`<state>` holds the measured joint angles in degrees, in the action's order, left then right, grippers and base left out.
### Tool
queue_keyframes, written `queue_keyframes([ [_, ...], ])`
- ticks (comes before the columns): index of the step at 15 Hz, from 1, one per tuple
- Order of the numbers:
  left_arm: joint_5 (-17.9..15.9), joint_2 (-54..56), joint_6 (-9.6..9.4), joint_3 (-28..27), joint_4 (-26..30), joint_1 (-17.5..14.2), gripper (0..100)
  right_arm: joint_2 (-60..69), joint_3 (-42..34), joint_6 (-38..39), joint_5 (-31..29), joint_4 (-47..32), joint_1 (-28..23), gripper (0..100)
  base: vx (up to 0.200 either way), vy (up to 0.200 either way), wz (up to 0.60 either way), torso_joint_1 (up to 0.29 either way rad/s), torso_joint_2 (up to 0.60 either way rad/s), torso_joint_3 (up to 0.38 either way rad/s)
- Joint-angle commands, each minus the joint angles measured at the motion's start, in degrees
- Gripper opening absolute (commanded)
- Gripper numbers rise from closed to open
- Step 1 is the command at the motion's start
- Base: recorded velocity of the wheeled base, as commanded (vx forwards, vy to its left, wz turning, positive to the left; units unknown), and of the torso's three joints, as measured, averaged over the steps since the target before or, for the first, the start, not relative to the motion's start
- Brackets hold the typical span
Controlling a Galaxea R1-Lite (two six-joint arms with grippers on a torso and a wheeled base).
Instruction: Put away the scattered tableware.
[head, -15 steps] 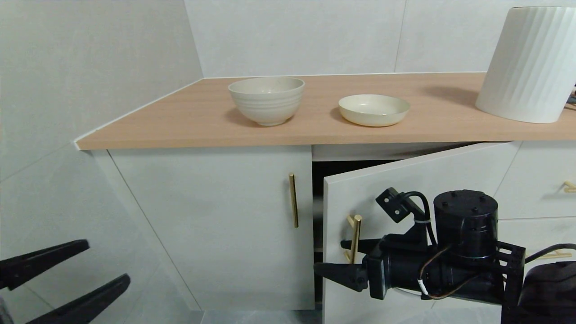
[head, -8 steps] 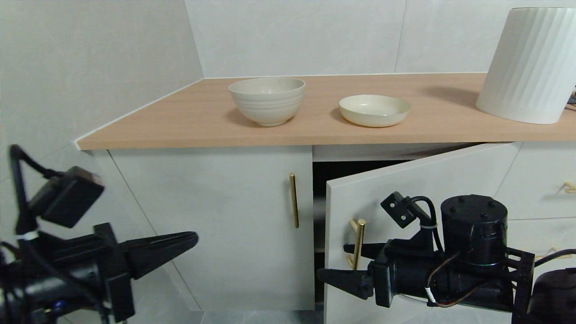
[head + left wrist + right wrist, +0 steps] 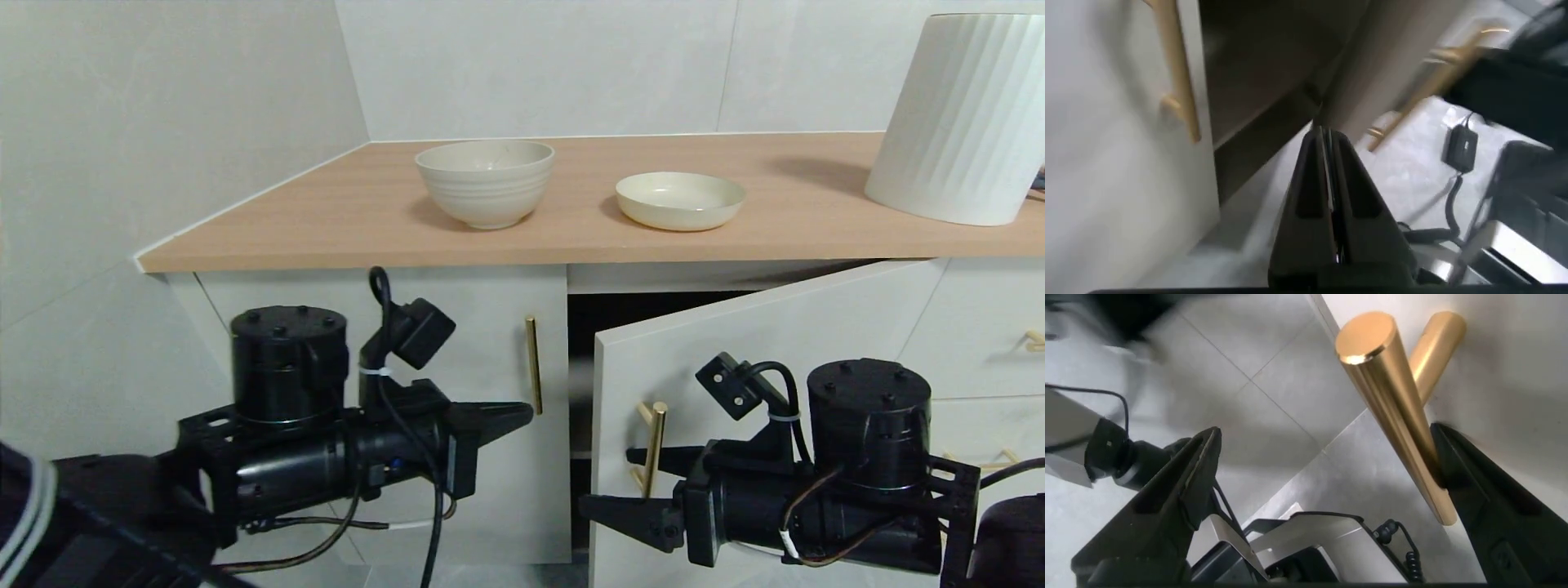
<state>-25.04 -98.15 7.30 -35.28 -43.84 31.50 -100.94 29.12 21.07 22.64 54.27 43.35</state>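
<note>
While fingers of the right gripper (image 3: 608,480) spread around the door handle (image 3: 653,445), those of the left gripper (image 3: 522,414) press together. Both sit low in frame.

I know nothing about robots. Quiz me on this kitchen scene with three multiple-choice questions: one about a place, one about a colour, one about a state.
1. Where is the deep bowl? A) on the wooden counter B) inside the cupboard C) on the floor
2. What colour is the left door's handle? A) black B) gold C) red
3. How is the right door? A) fully shut B) partly open C) taken off

Answers: 1 A, it stands there beside the shallow dish. 2 B, the bar shines gold. 3 B, it swings outward, with a dark gap showing beside it.
</note>
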Motion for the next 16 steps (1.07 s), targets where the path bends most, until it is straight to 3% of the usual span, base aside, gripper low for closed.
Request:
queue_keyframes([
  [1, 0.0, -11.2, 0.34, -5.3, -3.3, 1.5, 0, -0.3, -0.5, -0.1, -0.1, 0.4, 0.0, 100, 0.000, 0.000, 0.00, 0.000, 0.00, 0.000],
  [7, 0.0, -16.9, 1.05, -12.2, -5.0, 3.1, 0, -0.2, -0.6, 0.0, -0.1, 1.2, 0.0, 100, 0.000, 0.000, 0.00, 0.000, 0.00, 0.000],
  [9, 0.2, -18.4, 3.51, -15.3, -5.6, 4.3, 0, -0.3, -0.6, 0.0, -0.1, 1.2, 0.0, 100, 0.000, 0.000, 0.00, 0.000, 0.00, 0.000],
  [12, 0.4, -19.3, 6.32, -14.6, -10.7, 5.9, 0, -0.4, -0.7, 0.0, -0.1, 1.2, -0.6, 100, 0.000, 0.000, 0.00, 0.000, 0.00, 0.000],
  [16, 0.4, -18.9, 7.02, -13.7, -11.4, 7.2, 0, 0.6, -1.2, 0.1, -0.2, 1.2, -0.8, 100, 0.000, 0.000, 0.00, 0.000, 0.00, 0.000],
])
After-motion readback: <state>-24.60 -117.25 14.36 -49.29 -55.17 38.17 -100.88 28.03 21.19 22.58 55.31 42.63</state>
